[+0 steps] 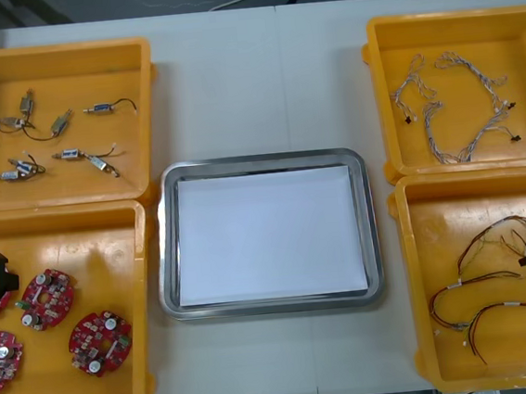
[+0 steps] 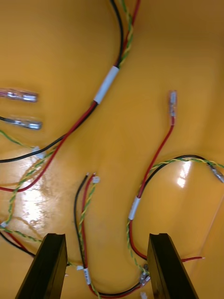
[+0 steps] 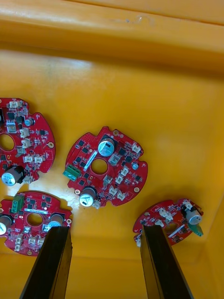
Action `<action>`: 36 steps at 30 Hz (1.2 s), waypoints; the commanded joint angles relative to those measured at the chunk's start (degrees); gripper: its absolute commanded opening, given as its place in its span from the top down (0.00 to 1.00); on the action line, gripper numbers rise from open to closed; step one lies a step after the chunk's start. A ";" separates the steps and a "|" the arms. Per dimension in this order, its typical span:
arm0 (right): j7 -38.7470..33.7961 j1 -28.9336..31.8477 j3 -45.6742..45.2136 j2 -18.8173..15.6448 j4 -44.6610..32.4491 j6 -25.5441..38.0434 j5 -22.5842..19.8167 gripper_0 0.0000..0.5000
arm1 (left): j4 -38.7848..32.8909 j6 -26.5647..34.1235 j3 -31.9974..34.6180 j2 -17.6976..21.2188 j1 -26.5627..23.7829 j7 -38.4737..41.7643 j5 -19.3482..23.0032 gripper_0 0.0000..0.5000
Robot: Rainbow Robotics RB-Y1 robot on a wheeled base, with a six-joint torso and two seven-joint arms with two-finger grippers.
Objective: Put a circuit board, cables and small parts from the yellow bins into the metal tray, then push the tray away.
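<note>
Hovering with the left gripper point(image 3: 105, 233) over the red boards point(image 3: 106, 166) in the near left bin point(image 1: 108, 230), fingers point(image 3: 50, 264) wide apart to fit around one. Same with the right gripper point(image 2: 106, 238), open above the red and yellow wires point(image 2: 70, 133). Nothing yet in the middle tray point(image 1: 163, 262).

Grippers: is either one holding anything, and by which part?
Nothing is held. The left gripper stands open over the circuit boards, the right gripper open over the red and yellow cables.
</note>
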 commanded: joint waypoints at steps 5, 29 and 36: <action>-1.09 5.88 -1.85 2.60 -3.81 -2.62 3.12 0.00 | 3.66 -0.87 1.74 -2.90 -0.58 -7.95 0.12 0.13; -0.91 6.50 2.54 8.58 -2.93 -5.78 11.90 0.00 | 14.91 -0.34 1.74 -7.82 -7.44 -0.39 -0.06 0.13; -0.56 6.59 2.54 9.90 -2.84 -5.70 12.43 0.00 | 15.17 0.10 1.74 -7.73 -7.35 6.99 -1.46 0.13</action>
